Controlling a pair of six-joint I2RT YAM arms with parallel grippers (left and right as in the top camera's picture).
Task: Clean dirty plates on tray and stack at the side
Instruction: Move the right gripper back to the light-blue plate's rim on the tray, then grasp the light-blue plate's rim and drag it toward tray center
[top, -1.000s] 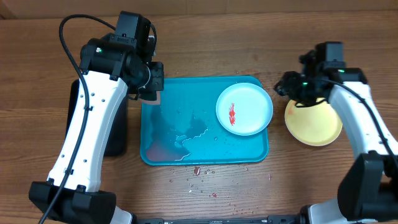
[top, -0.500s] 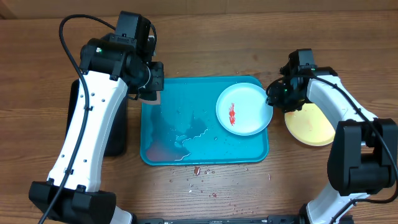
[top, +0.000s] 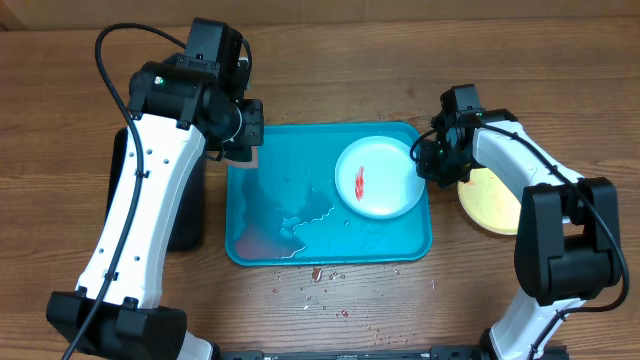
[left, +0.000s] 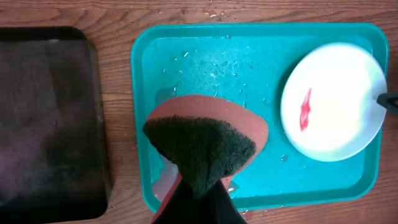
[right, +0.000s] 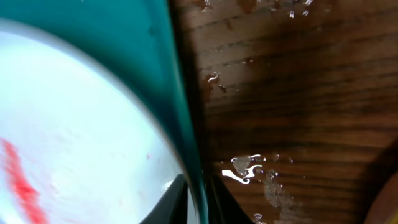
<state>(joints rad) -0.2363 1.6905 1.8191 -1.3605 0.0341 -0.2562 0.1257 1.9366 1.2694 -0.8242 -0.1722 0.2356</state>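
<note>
A white plate (top: 378, 178) (left: 333, 102) with a red smear (right: 18, 174) lies at the right end of the turquoise tray (top: 232, 250) (left: 217, 56). My right gripper (top: 425, 162) (right: 198, 186) is shut on the white plate's right edge, hard against the tray's right rim (right: 180, 112). A yellow-green plate (top: 495, 205) rests on the table to the right of the tray. Above the tray's back left corner my left gripper (top: 240, 150) (left: 199, 208) hangs, shut on an orange sponge (left: 202, 143) with a dark scrub face.
A black tray (top: 188, 215) (left: 43, 118) sits left of the turquoise one. A water puddle (top: 300, 215) spreads over the tray's left half. Red crumbs (top: 318, 274) and drops lie on the wood in front of the tray.
My right gripper moved left from over the yellow-green plate to the white plate's right edge and closed there. The white plate slid a little left. The left arm held still.
</note>
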